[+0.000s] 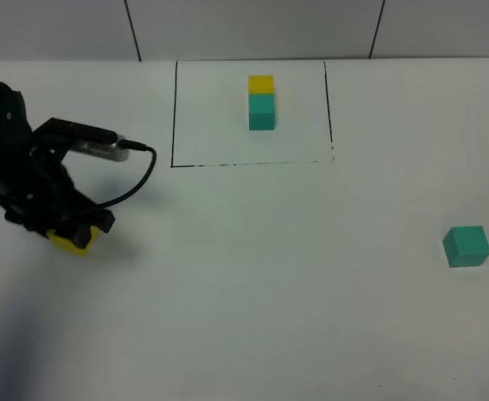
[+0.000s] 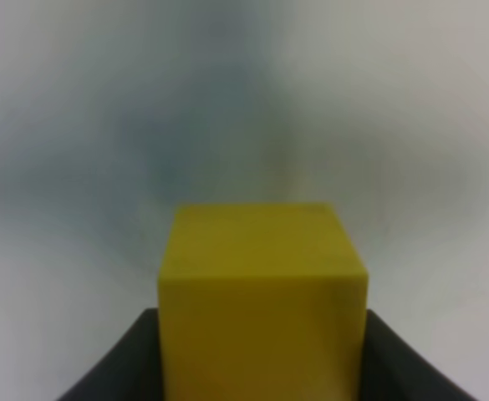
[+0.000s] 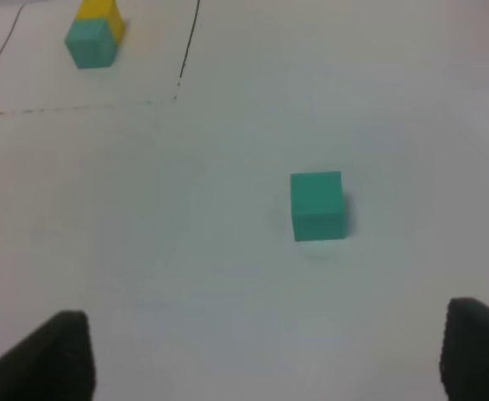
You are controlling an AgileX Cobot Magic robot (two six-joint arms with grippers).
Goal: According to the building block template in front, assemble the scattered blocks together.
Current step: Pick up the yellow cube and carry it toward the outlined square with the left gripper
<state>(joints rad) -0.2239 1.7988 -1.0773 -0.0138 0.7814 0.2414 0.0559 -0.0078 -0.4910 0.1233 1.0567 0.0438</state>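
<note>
step: left gripper (image 1: 75,227) is clenching yellow block (image 2: 261,292) | right gripper (image 3: 269,330) is hanging released near teal block (image 3: 317,205) | tip: lifting it level, keeping faces square for mating like template (image 1: 261,102)

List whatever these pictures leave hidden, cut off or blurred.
Exterior high: the arm covers the left gripper and part of the yellow block; the right gripper is out of frame.
Left wrist: the picture's edge cuts off part of the yellow block; the table behind is blurred.
Right wrist: the edge cuts off the yellow cube of the template and most of both fingers.
</note>
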